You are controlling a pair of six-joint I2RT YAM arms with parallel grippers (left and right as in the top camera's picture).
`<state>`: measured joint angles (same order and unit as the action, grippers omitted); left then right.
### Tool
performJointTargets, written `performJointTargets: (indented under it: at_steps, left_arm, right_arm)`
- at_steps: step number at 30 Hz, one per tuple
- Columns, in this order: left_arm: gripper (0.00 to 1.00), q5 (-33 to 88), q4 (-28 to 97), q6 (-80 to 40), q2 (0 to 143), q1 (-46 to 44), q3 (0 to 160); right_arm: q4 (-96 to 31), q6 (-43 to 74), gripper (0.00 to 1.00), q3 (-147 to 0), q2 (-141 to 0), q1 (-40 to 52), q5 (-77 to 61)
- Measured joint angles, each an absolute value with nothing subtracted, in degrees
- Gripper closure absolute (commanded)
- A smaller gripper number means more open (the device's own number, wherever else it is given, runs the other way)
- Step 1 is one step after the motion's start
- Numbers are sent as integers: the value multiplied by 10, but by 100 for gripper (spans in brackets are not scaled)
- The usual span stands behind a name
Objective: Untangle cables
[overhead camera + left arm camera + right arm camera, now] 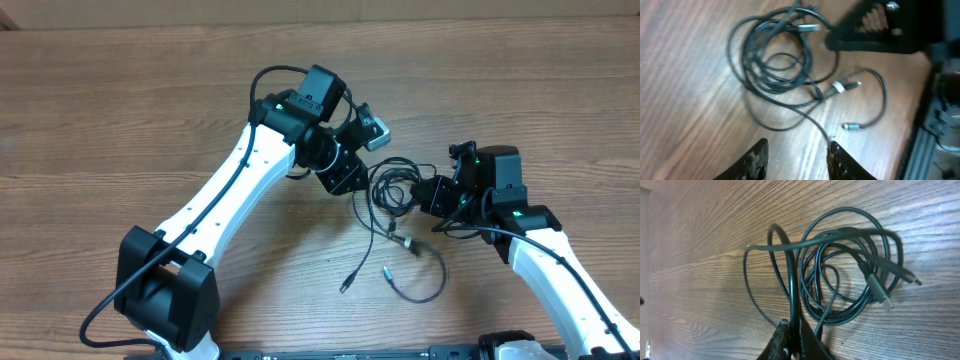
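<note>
The cables (395, 190) lie as a tangle of thin black loops on the wooden table between my two arms. Loose plug ends (405, 241) trail toward the front. In the left wrist view the tangle (775, 60) lies ahead of my left gripper (797, 152), which is open with bare wood between its fingers. One thin strand (812, 122) runs close to the right fingertip (836, 150). My right gripper (794, 328) is shut on one cable strand (791, 280) that leads up into the coil (850, 265). Silver-tipped plugs (885, 299) lie at the coil's right.
The wooden table (120, 110) stretches to the left and back. My right gripper (875, 30) shows dark and blurred at the top right of the left wrist view. A metal rail (920, 150) runs along the table edge there.
</note>
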<state>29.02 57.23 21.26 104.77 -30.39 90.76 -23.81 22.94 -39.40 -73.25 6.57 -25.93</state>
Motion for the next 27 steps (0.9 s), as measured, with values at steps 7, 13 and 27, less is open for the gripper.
performJointTargets:
  at_steps: [7,13,27]
  left_arm:
    - [41,259,525,147,1048,-304,908]
    - [30,272,503,116,1048,-304,908]
    - [28,294,419,217,1064,-304,907]
  right_arm:
    - [-243,238,96,-394,-733,66,-259]
    - [-247,226,96,-394,-733,66,-286]
    - [-246,213,96,-394,-733,66,-307]
